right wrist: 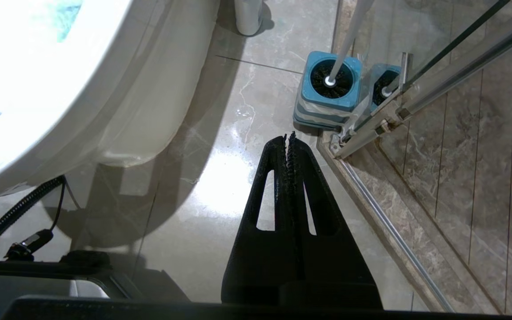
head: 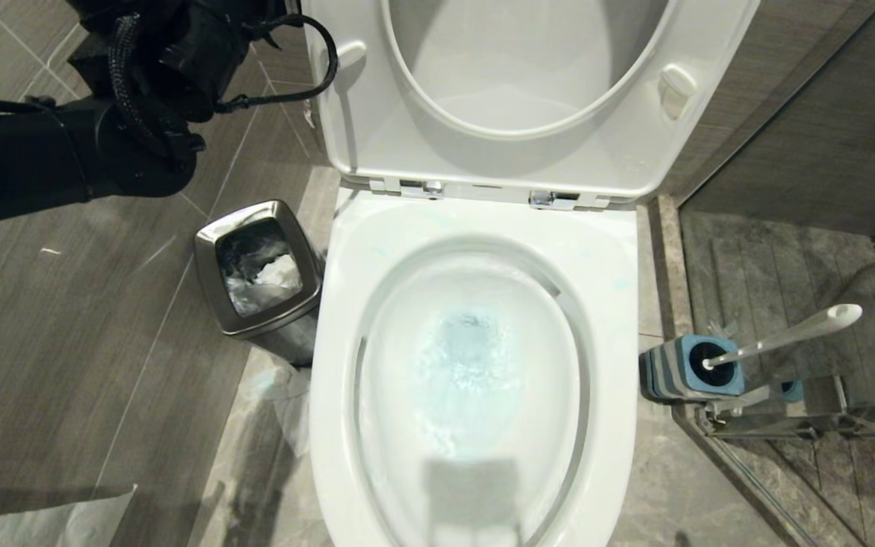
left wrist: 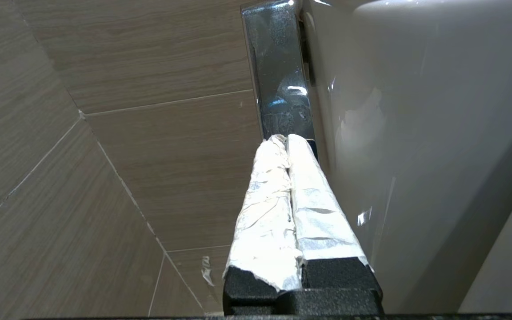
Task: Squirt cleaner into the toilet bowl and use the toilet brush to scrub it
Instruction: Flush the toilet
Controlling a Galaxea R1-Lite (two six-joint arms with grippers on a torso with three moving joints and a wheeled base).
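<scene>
Sitting centre with seat raised, large glossy white ceramic toilet bowl (head: pixel 475 365) is holding bluish water. Slim white toilet brush (head: pixel 787 334) is standing in its blue-topped holder, robot's right. Left tool (left wrist: pixel 288 141) and right tool (right wrist: pixel 288 138) are both pressed together, empty.

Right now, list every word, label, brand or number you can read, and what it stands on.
None can be read in any view.
The toilet bowl, its raised lid, the steel waste bin, the toilet brush and its blue-topped holder show no print.
</scene>
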